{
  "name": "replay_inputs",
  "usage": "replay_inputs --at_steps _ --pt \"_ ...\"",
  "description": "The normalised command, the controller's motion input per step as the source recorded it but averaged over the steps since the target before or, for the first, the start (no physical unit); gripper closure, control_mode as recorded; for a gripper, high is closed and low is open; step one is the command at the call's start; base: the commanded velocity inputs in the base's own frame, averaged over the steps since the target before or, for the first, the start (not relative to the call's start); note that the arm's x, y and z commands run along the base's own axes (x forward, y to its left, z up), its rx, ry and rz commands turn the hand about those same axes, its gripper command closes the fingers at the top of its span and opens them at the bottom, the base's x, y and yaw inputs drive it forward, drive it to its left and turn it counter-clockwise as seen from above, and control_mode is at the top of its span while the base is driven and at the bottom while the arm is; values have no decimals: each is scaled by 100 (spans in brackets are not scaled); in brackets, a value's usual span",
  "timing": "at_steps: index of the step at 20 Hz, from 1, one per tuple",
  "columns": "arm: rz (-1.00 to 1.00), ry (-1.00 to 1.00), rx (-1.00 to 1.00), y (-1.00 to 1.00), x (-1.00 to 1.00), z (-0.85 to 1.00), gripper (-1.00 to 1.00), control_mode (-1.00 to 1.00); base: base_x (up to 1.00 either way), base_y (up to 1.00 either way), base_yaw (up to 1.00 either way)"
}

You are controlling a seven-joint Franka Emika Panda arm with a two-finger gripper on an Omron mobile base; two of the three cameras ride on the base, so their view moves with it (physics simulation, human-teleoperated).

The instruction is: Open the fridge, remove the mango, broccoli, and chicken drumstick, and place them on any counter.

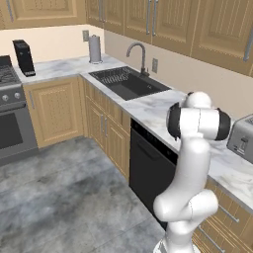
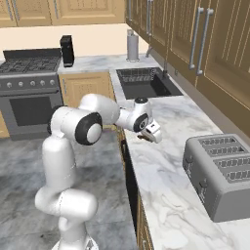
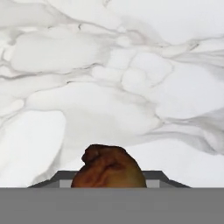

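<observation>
My gripper [image 2: 147, 135] hangs just above the marbled counter [image 2: 172, 128], between the sink and the toaster. It is shut on the chicken drumstick [image 2: 142, 138], a small reddish-brown knobby piece. In the hand view the chicken drumstick [image 3: 108, 168] sits between the two dark fingertips of the gripper [image 3: 109, 181], with bare counter [image 3: 109, 65] close beneath it. From the left base view my own arm covers the hand, in front of the counter [image 1: 148, 106]. The fridge, the mango and the broccoli are out of view.
A silver toaster [image 2: 219, 173] [image 1: 242, 138] stands on the counter close to the gripper's right. The dark sink [image 2: 146, 83] [image 1: 128, 81] lies beyond. A black dishwasher front [image 1: 148, 168] sits below the counter. A stove [image 2: 29, 93] stands left of the far corner.
</observation>
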Motion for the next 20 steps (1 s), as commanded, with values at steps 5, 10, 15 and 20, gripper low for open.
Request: replay_inputs --at_steps 5,10,15,20 --pt "0 4 2 -40 94 -55 100 -100 0 0 0" --pt "0 0 0 -19 53 -63 -100 -100 0 0 0" --pt "0 -13 0 0 -17 -15 -100 -100 0 0 0" --pt "0 -31 -5 42 -94 0 -100 -100 0 0 0"
